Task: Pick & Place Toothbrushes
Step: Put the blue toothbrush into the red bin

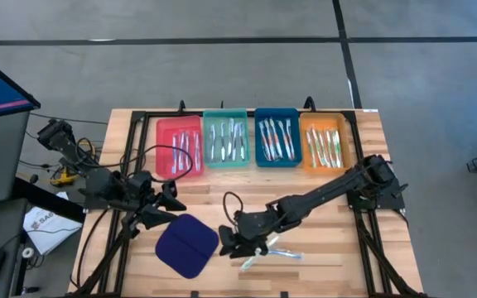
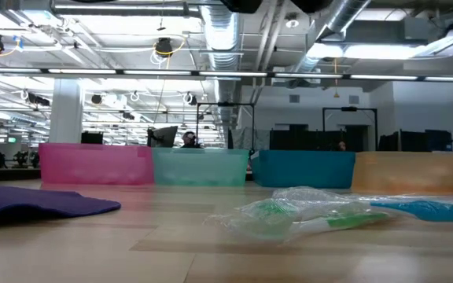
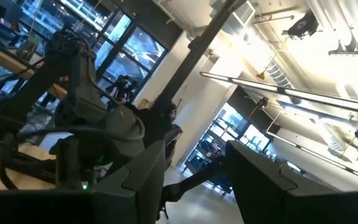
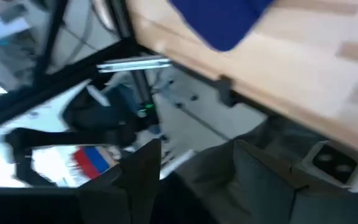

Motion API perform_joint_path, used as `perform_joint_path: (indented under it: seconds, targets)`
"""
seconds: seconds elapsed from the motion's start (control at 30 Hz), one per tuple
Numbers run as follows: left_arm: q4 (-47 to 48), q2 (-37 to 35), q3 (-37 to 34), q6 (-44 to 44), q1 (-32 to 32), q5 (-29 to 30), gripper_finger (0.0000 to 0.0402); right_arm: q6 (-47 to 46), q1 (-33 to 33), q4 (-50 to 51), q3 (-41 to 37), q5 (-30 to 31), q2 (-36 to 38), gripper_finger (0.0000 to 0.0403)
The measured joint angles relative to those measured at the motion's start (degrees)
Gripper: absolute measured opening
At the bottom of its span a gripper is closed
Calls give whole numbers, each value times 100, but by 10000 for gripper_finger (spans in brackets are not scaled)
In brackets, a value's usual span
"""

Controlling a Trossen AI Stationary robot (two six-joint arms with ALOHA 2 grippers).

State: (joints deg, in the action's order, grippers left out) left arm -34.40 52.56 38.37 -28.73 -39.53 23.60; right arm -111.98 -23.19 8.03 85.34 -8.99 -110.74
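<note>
- Dark blue pad (image 1: 187, 246) is laid left of right gripper (image 1: 227, 242); its fingers are seen apart, empty.
- Wrapped toothbrushes (image 1: 273, 253) are left on wooden table (image 1: 321, 248); four trays (image 1: 253, 139) are lined far.
- Left gripper (image 1: 172, 197) fingers are part open.

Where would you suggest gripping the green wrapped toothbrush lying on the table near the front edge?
Grip the green toothbrush mid-handle, coming straight down from above with fingers across its length. It lies flat and thin on the table, close beside a blue one.

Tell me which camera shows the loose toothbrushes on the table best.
The low view: the wrapped toothbrushes lie close to the lens on the table, a green one beside a blue one. The high view shows them small, beside the right gripper. Neither wrist view shows them; the right wrist view catches only the blue pad.
</note>
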Motion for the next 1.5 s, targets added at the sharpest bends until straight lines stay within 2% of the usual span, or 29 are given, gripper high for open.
perform_joint_path:
  seconds: [0.17, 0.3, 0.4, 0.5, 0.6, 0.67, 0.7, 0.8, 0.93, 1.03, 1.1, 1.3, 1.5]
  targets:
    - [5, 0, 0, -67, 0, 1, 163, -163, 152, -446, 0, 135, 0, 198]
    - [1, 2, 0, -159, 2, 3, 163, -661, 255, -456, 0, 151, 0, 192]
    - [-30, 4, 0, -352, 9, 5, 163, -556, 239, -232, 0, 153, 0, 187]
    - [-60, -20, 0, -915, 9, -52, 163, -71, 292, 173, 0, 154, 0, 184]
    - [-74, -129, 0, -1039, 11, -712, 163, 251, 483, 410, 0, 175, -1, 182]
    - [-67, -201, 0, -992, 9, -1025, 163, 154, 570, 281, 0, 470, -4, 181]
    - [-41, -244, 0, -910, 9, -1188, 163, -20, 550, 201, 0, 702, -4, 180]
    - [21, -432, 0, -944, 13, -1878, 163, -1685, 265, 386, -1, 1614, -2, 178]
    - [210, -712, 0, -1032, 11, -2836, 163, -2269, 35, 117, -2, 2257, -13, 175]
    - [305, -900, 0, -1035, 11, -3224, 163, -2384, -8, 113, 0, 2636, -11, 176]
    - [355, -999, 0, -1069, 11, -3427, 163, -2426, 2, 300, 0, 2633, -11, 177]
    - [572, -1205, 0, -1274, 11, -4129, 163, -2464, 215, 813, -2, 2060, -11, 174]
    - [720, -1447, 0, -1261, 59, -4458, 163, -2508, 240, 1165, -7, 1543, -9, 166]
